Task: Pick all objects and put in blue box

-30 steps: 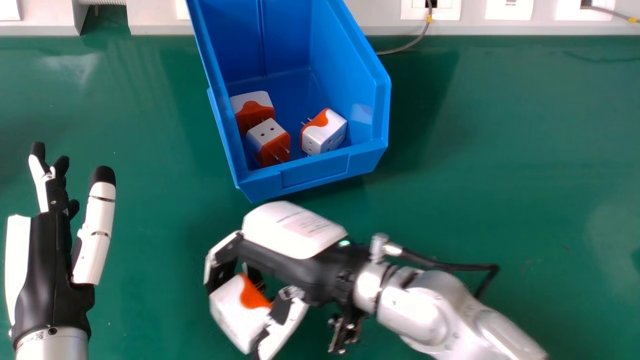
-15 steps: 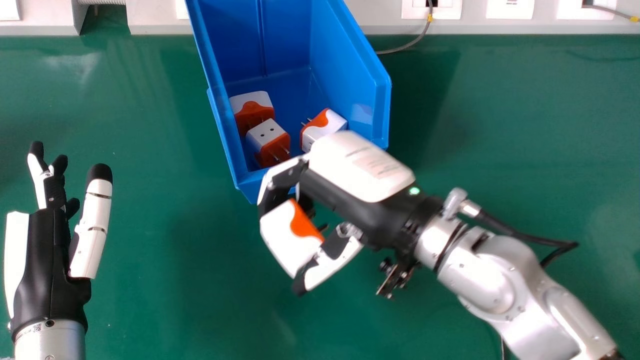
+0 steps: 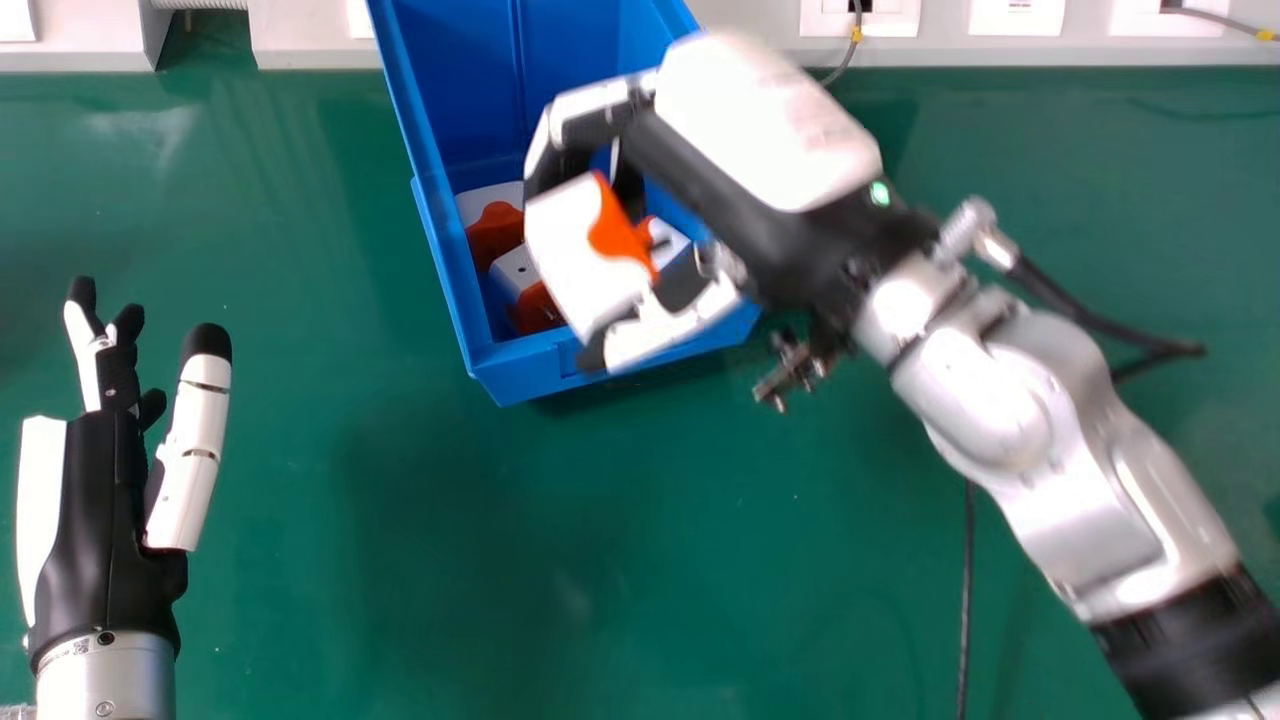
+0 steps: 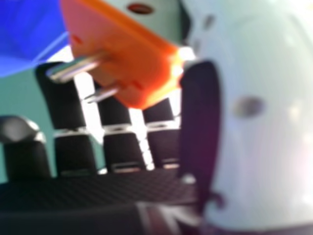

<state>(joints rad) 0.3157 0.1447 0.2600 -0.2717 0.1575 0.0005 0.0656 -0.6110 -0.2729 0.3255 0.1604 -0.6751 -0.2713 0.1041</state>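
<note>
head view: boxy adapter point(image 3: 570, 245), white with orange pronged face, held in right hand point(image 3: 705, 185); left hand point(image 3: 95, 510) wide

A glossy green tabletop point(image 3: 420, 560) spreads across the head view, with a pale patch of reflected light point(image 3: 145, 130) at ten o'clock. Along its far edge, from ten round to two o'clock, runs an off-white panel point(image 3: 320, 40), broken by a recess point(image 3: 205, 42) between ten and eleven. A ribbed pale hose point(image 3: 200, 4) crosses above that recess. White wall plates point(image 3: 1016, 15) sit between one and two o'clock, and a thin grey cable point(image 3: 846, 62) with a yellow band point(image 3: 856, 35) drops at one.
</note>
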